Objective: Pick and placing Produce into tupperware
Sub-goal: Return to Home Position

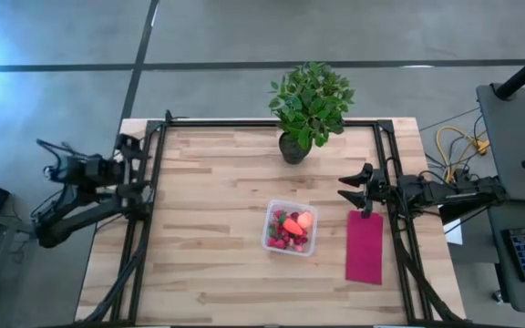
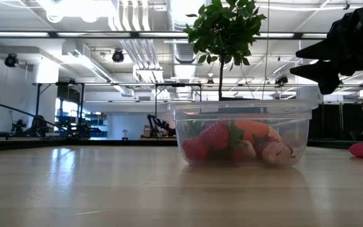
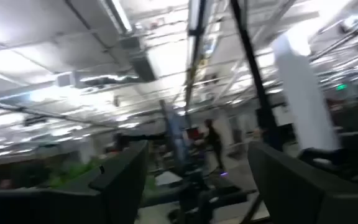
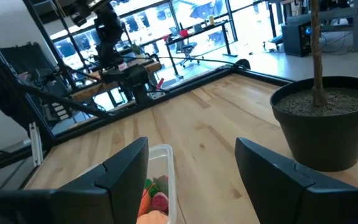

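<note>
The clear tupperware [image 1: 290,228] stands on the wooden table right of centre. It holds the produce: red strawberry-like pieces [image 2: 216,136] and an orange piece [image 1: 304,220]. In the low view, the tupperware [image 2: 244,135] rests flat on its base. My right gripper [image 1: 354,187] hovers open near the table's right rail, above and to the right of the tupperware [image 4: 163,177], with nothing between its fingers. My left gripper [image 1: 135,167] is drawn back at the table's left rail, open and empty. In the left wrist view my left gripper [image 3: 197,186] faces the room's ceiling.
A potted green plant [image 1: 308,109] stands at the table's far edge, its dark pot [image 4: 325,118] close to my right gripper. A flat magenta cloth [image 1: 365,246] lies right of the tupperware. Black frame rails [image 1: 153,210] run along the table's left and right sides.
</note>
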Controlling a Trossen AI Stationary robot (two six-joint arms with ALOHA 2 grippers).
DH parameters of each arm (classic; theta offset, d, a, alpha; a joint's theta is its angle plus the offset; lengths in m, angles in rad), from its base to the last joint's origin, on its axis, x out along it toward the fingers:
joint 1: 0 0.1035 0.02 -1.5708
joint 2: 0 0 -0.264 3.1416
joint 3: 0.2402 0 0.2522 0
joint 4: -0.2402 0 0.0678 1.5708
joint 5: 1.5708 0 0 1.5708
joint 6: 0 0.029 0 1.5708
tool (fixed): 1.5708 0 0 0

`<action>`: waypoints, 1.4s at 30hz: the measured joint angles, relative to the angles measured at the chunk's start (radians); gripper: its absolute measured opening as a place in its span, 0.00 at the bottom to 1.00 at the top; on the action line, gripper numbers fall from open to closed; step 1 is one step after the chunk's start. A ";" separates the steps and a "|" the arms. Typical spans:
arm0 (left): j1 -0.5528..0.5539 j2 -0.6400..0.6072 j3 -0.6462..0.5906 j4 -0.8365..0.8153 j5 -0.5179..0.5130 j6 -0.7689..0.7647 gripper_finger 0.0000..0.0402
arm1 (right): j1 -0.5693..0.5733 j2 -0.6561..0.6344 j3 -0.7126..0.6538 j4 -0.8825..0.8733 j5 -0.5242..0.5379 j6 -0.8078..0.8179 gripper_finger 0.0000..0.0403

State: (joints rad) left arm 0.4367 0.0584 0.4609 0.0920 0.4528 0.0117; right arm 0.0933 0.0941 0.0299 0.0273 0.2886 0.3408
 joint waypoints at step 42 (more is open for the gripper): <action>-0.090 0.387 -0.157 0.862 0.185 -0.450 0.65 | 0.000 0.000 0.000 0.000 0.000 0.000 0.58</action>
State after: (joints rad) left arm 0.3470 0.4452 0.3042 0.9535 0.6377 -0.4386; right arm 0.0933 0.0944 0.0299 0.0273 0.2886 0.3408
